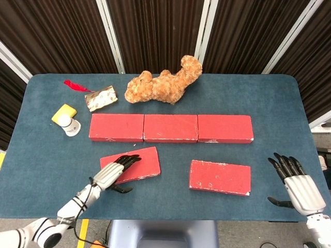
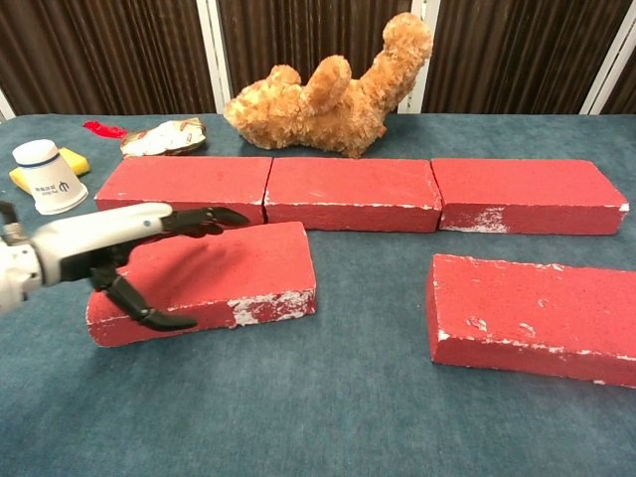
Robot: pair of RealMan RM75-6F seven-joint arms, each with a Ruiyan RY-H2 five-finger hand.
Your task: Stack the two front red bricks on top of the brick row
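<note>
Just under the left hand [image 1: 115, 172] lies the front-left brick [image 1: 139, 163].

Five red bricks [image 1: 170, 128], one teddy bear [image 1: 164, 85], one white bottle [image 1: 69, 124], one yellow sponge [image 1: 64, 112], one foil packet [image 1: 101, 97].

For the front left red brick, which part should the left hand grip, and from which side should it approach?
Probably across the short width near the left end of the front left brick, coming from above. It lies flat and slightly skewed, with both long edges free, so fingers can take the far edge and the thumb the near one. The left hand hovers there, spread that way.
</note>
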